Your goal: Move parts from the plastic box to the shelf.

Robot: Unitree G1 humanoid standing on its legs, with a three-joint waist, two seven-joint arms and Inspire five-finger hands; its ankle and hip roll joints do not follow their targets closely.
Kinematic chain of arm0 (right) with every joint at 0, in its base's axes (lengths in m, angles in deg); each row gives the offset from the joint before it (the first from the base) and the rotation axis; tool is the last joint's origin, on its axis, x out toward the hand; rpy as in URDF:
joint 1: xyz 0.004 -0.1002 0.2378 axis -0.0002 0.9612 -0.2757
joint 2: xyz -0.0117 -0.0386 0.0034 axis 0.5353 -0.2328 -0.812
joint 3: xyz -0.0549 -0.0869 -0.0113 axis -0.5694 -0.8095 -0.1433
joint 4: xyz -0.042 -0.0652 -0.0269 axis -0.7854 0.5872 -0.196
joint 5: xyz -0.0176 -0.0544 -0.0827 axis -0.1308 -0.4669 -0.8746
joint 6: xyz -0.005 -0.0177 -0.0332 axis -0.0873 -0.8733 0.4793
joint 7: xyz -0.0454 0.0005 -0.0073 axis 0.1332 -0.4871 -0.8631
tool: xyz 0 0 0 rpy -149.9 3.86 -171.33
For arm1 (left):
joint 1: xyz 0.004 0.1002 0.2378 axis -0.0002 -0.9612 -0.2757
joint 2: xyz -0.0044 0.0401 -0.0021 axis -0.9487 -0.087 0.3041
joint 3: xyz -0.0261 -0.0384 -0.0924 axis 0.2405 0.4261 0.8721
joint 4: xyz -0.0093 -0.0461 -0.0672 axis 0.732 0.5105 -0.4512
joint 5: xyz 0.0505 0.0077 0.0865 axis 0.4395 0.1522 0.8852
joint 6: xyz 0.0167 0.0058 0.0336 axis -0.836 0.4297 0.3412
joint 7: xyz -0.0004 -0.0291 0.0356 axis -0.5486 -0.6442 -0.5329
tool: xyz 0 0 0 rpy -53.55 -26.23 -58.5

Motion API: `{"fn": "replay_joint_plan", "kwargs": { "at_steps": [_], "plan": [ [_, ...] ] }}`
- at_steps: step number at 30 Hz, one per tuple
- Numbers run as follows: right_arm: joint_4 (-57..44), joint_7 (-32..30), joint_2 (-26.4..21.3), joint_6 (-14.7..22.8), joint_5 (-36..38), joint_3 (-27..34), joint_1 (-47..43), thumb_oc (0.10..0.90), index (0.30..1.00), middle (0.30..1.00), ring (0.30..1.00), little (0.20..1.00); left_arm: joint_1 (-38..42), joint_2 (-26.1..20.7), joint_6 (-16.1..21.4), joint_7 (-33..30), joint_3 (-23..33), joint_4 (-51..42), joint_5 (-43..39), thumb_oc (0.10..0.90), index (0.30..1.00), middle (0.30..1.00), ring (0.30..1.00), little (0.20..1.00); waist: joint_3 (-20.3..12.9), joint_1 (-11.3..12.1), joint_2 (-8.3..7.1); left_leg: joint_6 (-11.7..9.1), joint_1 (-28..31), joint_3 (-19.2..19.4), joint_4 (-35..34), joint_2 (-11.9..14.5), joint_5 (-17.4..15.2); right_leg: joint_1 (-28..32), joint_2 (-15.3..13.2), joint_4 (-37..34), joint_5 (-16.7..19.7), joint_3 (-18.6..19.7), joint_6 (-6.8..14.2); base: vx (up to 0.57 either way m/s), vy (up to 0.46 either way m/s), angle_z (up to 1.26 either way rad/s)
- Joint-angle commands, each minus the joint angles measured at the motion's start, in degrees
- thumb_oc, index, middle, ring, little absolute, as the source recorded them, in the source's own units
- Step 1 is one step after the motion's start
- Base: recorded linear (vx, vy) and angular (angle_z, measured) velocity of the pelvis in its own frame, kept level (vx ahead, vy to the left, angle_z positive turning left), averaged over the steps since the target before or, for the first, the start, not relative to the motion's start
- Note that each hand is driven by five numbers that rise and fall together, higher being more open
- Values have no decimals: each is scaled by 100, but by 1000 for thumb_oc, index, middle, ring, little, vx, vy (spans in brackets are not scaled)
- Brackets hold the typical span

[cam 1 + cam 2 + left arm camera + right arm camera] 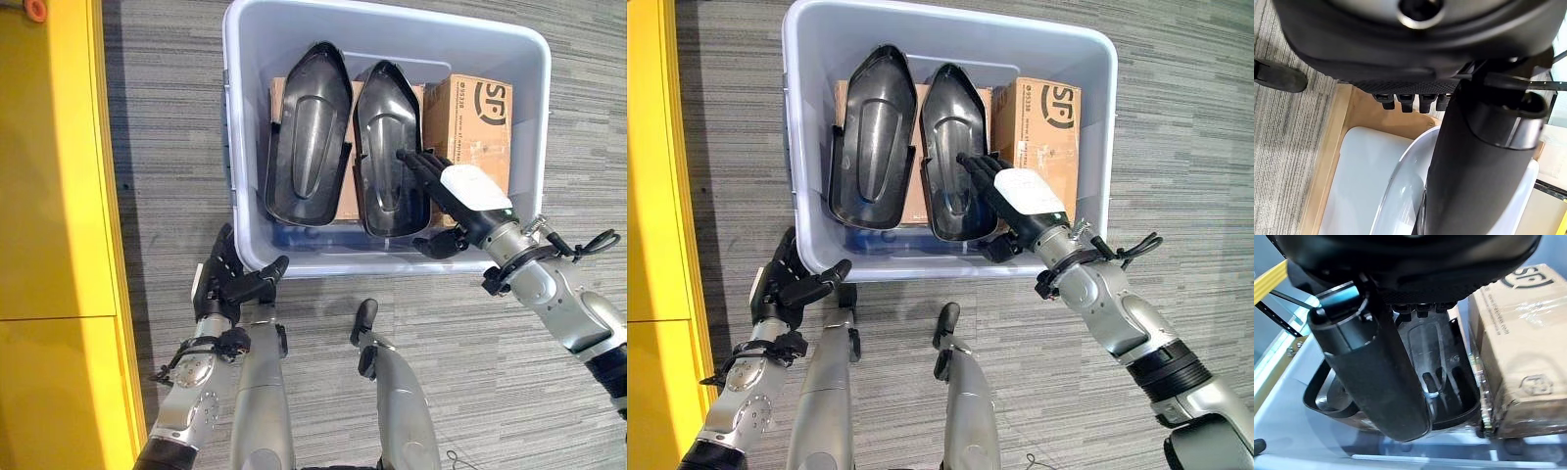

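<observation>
Item 1, left hand: hangs just outside the near wall of the plastic box, at its near corner on the yellow-shelf side. Fingers straight and relaxed, thumb pointing at the box wall, nothing held. Idle.

Item 2, right hand: inside the box, over the near end of the right-hand black part. Fingers extended and lying along the part's inner hollow, thumb spread beneath toward the near wall. No grasp closed yet.

Item 3, black parts, two: left-hand black part and its twin stand side by side, leaning on brown cartons in the middle of the box, both still unmoved.

Item 4, cardboard carton: beside the right-hand part, toward the box's far right wall.

Item 5, shelf: the yellow surface well apart from the box, on the robot's left.

Handling note: judged step is reaching for the right-hand part. The fingers should probably hook over its raised rim with the thumb opposing from below, then lift straight up to clear the twin and the carton.

Not determinable: the parts' undersides, what lies under them on the box floor, the shelf's levels, and whether the fingertips actually touch the part.
</observation>
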Motion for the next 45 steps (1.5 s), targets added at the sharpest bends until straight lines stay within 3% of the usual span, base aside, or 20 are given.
{"fn": "replay_joint_plan", "kwargs": {
  "at_steps": [1, 22, 23, 26, 28, 29, 30, 31, 32, 45],
  "plan": [
    [-149, -340, -205, 144, -121, 261, -578, 900, 1000, 1000, 1000, 1000, -301, 53, 116, -85, 9, -296, 380, 900, 1000, 1000, 1000, 1000, -56, 93, 119, -140, -105, -422, 305, 114, -418, 244, 62, 369, -518, 225, 45, 0, 0, 0],
    [370, -740, 1154, 7, 10, 281, -346, 900, 1000, 1000, 1000, 1000, -181, 179, 161, -249, -121, -192, 387, 900, 1000, 1000, 1000, 1000, -56, 86, 231, -94, -241, -436, 361, 52, -433, 116, 44, 450, -550, 230, 20, 4, 0, 0],
    [458, -828, 1315, -7, 84, 308, -288, 900, 1000, 1000, 1000, 1000, -189, 204, 159, -285, -140, -147, 388, 900, 1000, 1000, 1000, 1000, -56, 76, 234, -130, -147, -458, 418, 41, -616, 194, 36, 524, -695, 267, 46, 77, -7, 0],
    [551, -868, 1451, -46, 100, 318, -218, 900, 1000, 1000, 1000, 1000, -185, 205, 157, -291, -157, -162, 410, 900, 1000, 1000, 1000, 1000, -56, 70, 255, -126, -182, -463, 446, 34, -622, 170, 34, 553, -715, 277, 41, 32, -1, 2],
    [610, -917, 1500, -65, 98, 335, -196, 900, 1000, 1000, 1000, 1000, -182, 215, 153, -302, -171, -154, 415, 900, 1000, 1000, 1000, 1000, -56, 65, 269, -125, -190, -464, 454, 26, -622, 144, 35, 591, -729, 285, 33, -28, 8, 4],
    [648, -942, 1516, -79, 99, 360, -218, 900, 1000, 1000, 1000, 1000, -153, 214, 156, -307, -168, -159, 416, 900, 1000, 1000, 1000, 1000, -56, 71, 283, -83, -300, -432, 411, 31, -453, 37, 35, 559, -608, 254, 5, 14, 2, 4],
    [686, -974, 1535, -84, 117, 355, -178, 900, 1000, 1000, 1000, 1000, -194, 217, 150, -318, -182, -158, 416, 900, 1000, 1000, 1000, 1000, -56, 64, 277, -123, -196, -452, 478, 25, -647, 135, 31, 617, -753, 289, 31, -69, 17, 3],
    [681, -977, 1529, -83, 115, 373, -208, 900, 1000, 1000, 1000, 1000, -159, 213, 152, -317, -173, -166, 417, 900, 1000, 1000, 1000, 1000, -56, 69, 288, -81, -309, -429, 420, 30, -458, 22, 33, 575, -612, 255, 4, 87, -15, 3],
    [722, -999, 1544, -97, 106, 373, -160, 900, 1000, 1000, 1000, 1000, -207, 214, 156, -331, -169, -158, 421, 900, 1000, 1000, 1000, 1000, -56, 58, 276, -122, -219, -462, 499, 20, -655, 108, 29, 640, -766, 289, 28, 6, 1, 4],
    [1055, -1197, 1482, -227, -315, 477, 60, 900, 1000, 1000, 1000, 1000, -330, 202, 173, -365, -139, -196, 463, 900, 1000, 1000, 1000, 1000, -56, 48, 330, -93, -464, -496, 733, -12, -740, -175, 1, 946, -869, 313, 4, 6, 0, 1]
  ]
}}
